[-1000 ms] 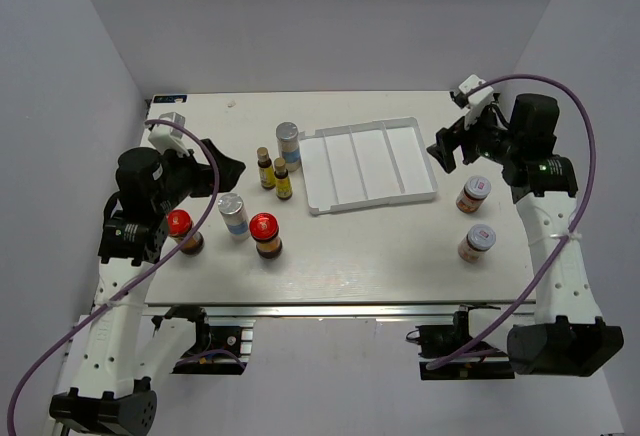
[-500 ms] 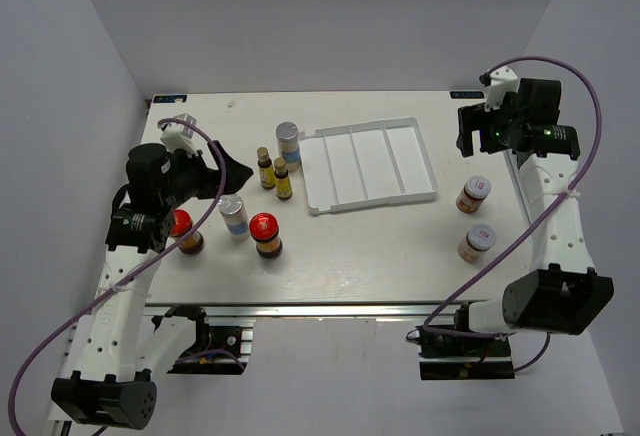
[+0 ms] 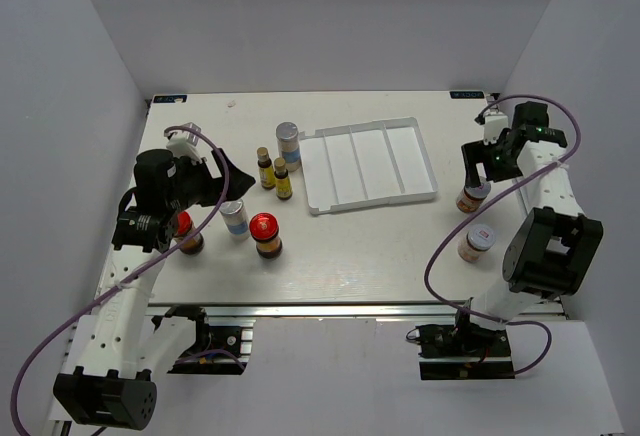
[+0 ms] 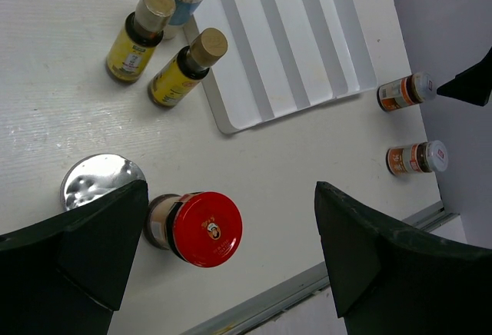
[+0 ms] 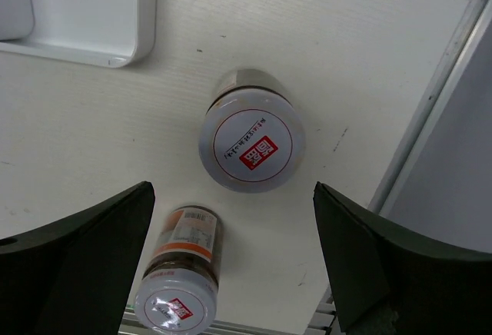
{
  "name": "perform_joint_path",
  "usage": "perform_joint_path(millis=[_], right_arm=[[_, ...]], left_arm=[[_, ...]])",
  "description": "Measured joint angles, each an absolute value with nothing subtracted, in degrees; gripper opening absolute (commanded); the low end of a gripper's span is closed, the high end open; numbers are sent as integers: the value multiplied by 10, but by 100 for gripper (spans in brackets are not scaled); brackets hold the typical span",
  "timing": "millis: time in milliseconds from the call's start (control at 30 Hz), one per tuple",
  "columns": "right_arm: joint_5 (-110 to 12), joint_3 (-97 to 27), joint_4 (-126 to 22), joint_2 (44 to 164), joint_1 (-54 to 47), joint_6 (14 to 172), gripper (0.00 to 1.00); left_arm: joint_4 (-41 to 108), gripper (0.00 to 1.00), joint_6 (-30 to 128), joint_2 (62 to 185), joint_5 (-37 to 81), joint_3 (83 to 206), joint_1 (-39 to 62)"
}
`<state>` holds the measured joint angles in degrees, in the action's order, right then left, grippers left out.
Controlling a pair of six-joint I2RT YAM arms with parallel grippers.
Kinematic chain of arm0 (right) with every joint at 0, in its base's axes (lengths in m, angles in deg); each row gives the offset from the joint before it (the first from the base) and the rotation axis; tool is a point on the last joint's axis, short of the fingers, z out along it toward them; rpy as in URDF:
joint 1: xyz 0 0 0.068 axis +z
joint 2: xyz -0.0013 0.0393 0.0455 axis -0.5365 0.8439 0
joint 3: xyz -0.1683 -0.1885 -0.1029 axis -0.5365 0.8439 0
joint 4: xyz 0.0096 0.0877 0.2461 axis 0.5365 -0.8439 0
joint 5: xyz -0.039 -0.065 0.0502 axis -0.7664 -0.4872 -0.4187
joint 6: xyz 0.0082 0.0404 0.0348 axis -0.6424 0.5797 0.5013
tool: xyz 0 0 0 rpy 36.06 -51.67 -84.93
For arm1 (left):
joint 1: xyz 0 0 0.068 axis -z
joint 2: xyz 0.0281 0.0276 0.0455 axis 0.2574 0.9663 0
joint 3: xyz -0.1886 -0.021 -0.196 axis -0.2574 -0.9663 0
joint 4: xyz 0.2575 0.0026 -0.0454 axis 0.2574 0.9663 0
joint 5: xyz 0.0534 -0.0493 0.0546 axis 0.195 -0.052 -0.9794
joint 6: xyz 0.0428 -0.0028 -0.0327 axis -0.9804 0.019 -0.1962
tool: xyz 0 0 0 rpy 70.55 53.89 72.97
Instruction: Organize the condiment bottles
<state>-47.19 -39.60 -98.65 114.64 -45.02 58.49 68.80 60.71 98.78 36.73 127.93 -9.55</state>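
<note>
Right end effector (image 3: 481, 161) hangs wide open and empty straight above a squat white-lidded jar (image 3: 473, 194) just off the right near corner of the white divided tray (image 3: 375, 201). The wrist view puts that lid midway between the fingers, so it looks lined up for a top-down grasp. The second white-lidded jar (image 3: 478, 242) stands nearer the front than the tray, close to the first but apart. Left of the tray, the left end effector (image 3: 233, 170) hovers spread and holding nothing over a silver-capped shaker (image 3: 233, 216) and a red-lidded jar (image 3: 265, 234); another red-lidded jar (image 3: 182, 232) sits farther left, partly under the arm. Two yellow bottles (image 3: 265, 168) (image 3: 283, 180) and the other shaker (image 3: 288, 143) crowd the tray's left wall (probably tight for fingers). All the tray's compartments are bare, so sorting seems not yet begun. Right of the tray the table (image 3: 400, 251) ends soon, leaving little margin there; in front of the tray the surface offers free passage.
</note>
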Motion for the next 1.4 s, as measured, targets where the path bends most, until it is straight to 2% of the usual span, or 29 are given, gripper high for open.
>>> perform_joint_path(millis=[400, 533, 700, 833, 900, 933, 1000, 1033, 1133, 1400], right_arm=[[-489, -353, -947, 1207, -449, 569, 88], [-492, -344, -925, 1218, -449, 566, 83], [-492, -341, -907, 1232, -449, 563, 66], [-491, -341, -896, 1235, -448, 565, 39], [-490, -336, -887, 1233, -448, 564, 33], [-489, -332, -883, 1231, -448, 563, 25], [-488, -326, -878, 1224, -448, 558, 19], [-488, -326, -879, 1222, -448, 556, 9], [-482, -332, -888, 1216, -448, 549, 4], [-421, -453, -943, 1214, -418, 553, 2]], left_arm=[[690, 98, 609, 995, 367, 1279, -96], [693, 98, 609, 998, 367, 1279, -96], [697, 98, 613, 999, 367, 1279, -96], [700, 98, 617, 1000, 367, 1279, -96], [701, 98, 618, 1001, 367, 1279, -96], [701, 98, 619, 1001, 367, 1279, -96], [701, 98, 620, 1003, 367, 1279, -96], [702, 98, 620, 1004, 367, 1279, -96], [705, 98, 620, 1007, 367, 1279, -96], [716, 98, 620, 1030, 367, 1291, -96]])
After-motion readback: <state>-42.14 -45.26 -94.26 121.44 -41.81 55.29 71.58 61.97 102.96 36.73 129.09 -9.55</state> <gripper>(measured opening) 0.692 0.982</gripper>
